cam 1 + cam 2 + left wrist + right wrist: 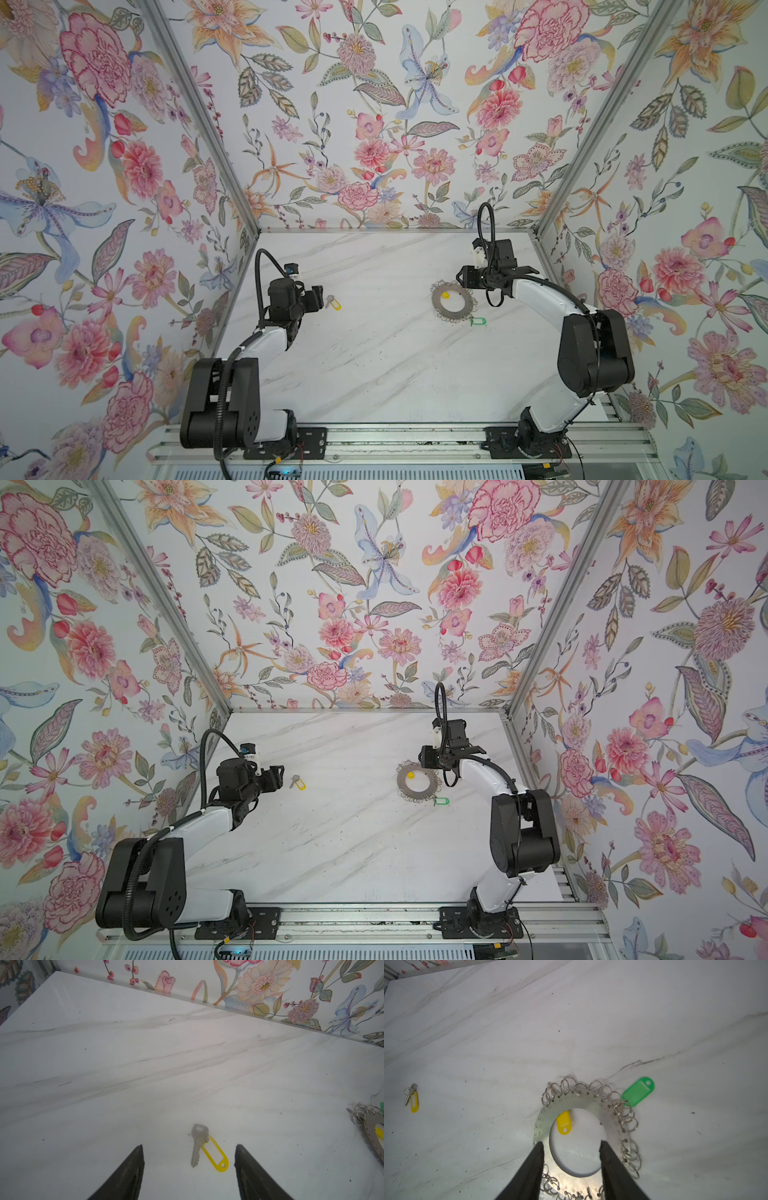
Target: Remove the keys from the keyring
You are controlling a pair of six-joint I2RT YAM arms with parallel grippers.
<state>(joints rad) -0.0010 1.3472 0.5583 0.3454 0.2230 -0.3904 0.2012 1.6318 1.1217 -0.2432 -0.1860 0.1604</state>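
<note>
A silver key with a yellow tag (pixel 198 1145) lies loose on the marble table, just ahead of my open left gripper (pixel 189 1146) and touching neither finger. Both top views show this key (pixel 332 302) (pixel 297 782) to the right of the left gripper (pixel 322 297) (pixel 281 773). The keyring (pixel 583 1101) (pixel 453 314) (pixel 415 794) lies flat at the right. My right gripper (pixel 571 1142) (pixel 460 279) stands open over its far rim, holding nothing. A second yellow tag (pixel 564 1123) shows inside the hole. A green tag (pixel 638 1091) lies at the rim. The keys of these two tags are hidden.
Many bare wire loops (pixel 627 1115) fringe the disc's rim. Floral walls (pixel 374 124) close in the table at the back and on both sides. The arm bases sit on a metal rail (pixel 395 440) along the front edge.
</note>
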